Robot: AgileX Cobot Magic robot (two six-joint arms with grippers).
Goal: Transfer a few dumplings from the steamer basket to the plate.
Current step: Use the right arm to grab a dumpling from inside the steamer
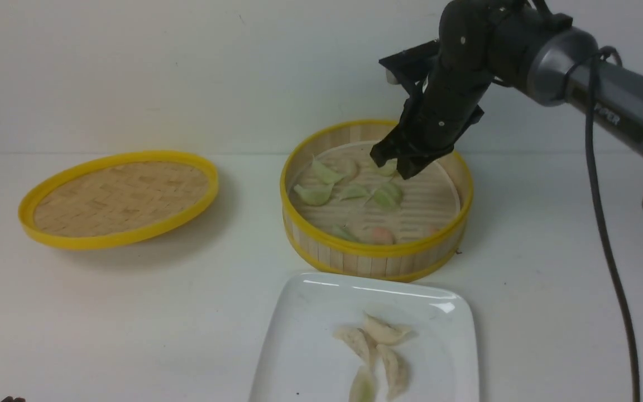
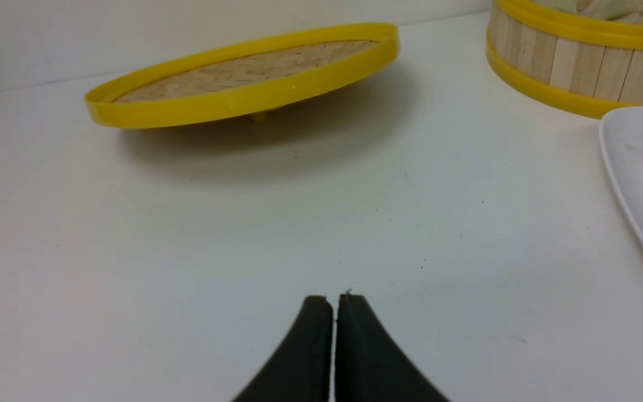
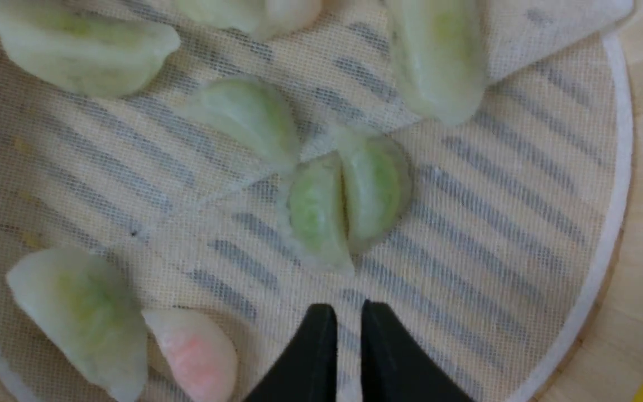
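Lengthwise, paired dumplings [image 3: 316, 212] point toward right hand [image 3: 348, 311].

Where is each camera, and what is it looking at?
Front view: between the arms, facing forward at lid, steamer basket, plate; right arm shows.
Left wrist view: low over the table, facing the lid; shut left tool shows.
Right wrist view: above the steamer basket floor, facing dumplings; right tool shows.
Front and left wrist views share lid, steamer basket, plate.
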